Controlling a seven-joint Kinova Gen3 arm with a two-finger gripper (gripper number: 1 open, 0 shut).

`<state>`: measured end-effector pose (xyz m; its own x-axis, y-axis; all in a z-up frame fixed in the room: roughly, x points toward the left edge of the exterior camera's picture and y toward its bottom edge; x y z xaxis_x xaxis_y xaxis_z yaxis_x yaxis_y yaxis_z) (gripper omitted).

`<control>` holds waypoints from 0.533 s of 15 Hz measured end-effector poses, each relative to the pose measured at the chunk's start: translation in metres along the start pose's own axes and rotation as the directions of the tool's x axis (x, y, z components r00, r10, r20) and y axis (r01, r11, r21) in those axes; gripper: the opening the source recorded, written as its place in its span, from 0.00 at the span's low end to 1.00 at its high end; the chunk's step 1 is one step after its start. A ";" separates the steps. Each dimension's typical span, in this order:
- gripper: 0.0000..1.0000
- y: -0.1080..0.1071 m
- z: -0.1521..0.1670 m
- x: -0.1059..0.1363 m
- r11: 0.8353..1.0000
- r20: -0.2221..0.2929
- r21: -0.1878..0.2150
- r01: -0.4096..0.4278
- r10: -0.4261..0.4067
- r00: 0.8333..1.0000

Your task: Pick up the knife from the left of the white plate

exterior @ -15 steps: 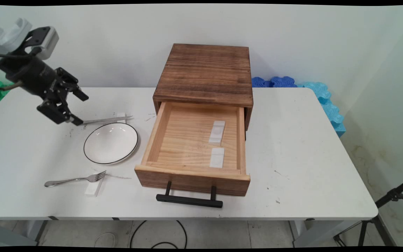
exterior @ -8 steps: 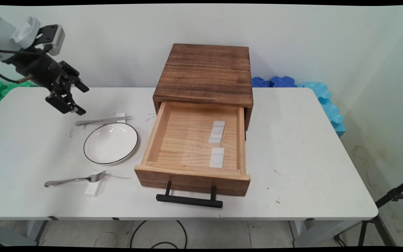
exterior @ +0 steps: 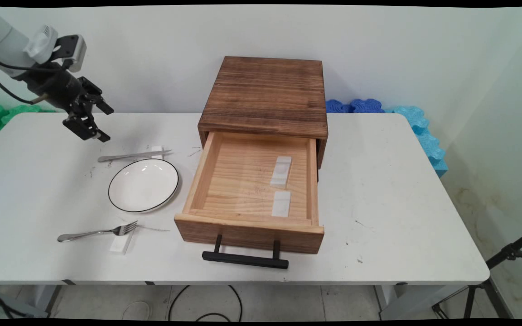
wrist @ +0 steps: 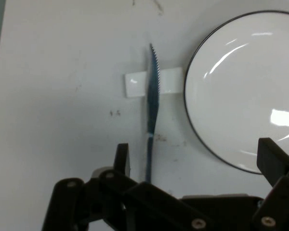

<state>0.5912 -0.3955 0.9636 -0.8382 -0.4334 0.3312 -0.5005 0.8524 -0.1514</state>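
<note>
My gripper [exterior: 103,123] hangs open and empty above the table's far left, up and to the left of a table knife [exterior: 132,156]. The knife lies flat, its blade resting across a small white block [exterior: 157,150]. In the hand view the knife [wrist: 152,96] runs straight up from between the open gripper [wrist: 197,161], nearer its left finger [wrist: 121,159], and crosses the white block [wrist: 135,84]. A white plate with a black rim [exterior: 143,184] sits just in front of the knife; in the hand view the plate [wrist: 250,91] lies to the right.
A fork [exterior: 98,232] lies near the front left, tines on another white block [exterior: 122,242]. A wooden cabinet [exterior: 265,93] stands mid-table, its drawer [exterior: 202,181] pulled out, with a black handle [exterior: 245,259] and two white blocks [exterior: 281,172] [exterior: 281,203] inside.
The gripper has moved down and drawn back toward the wall, staying open. The knife, plate and fork have not moved.
</note>
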 end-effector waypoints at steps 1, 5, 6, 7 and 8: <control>1.00 -0.004 0.003 -0.003 1.000 0.001 0.000 -0.004 0.004 1.000; 1.00 -0.020 0.016 -0.017 1.000 0.003 -0.003 -0.025 0.025 1.000; 1.00 -0.024 0.020 -0.020 1.000 0.004 -0.005 -0.030 0.030 1.000; 1.00 -0.028 0.023 -0.023 0.999 0.005 -0.005 -0.035 0.035 0.999; 1.00 -0.033 0.027 -0.025 0.999 0.005 -0.007 -0.042 0.042 0.999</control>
<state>0.6230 -0.4206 0.9349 -0.8596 -0.3987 0.3195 -0.4633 0.8719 -0.1585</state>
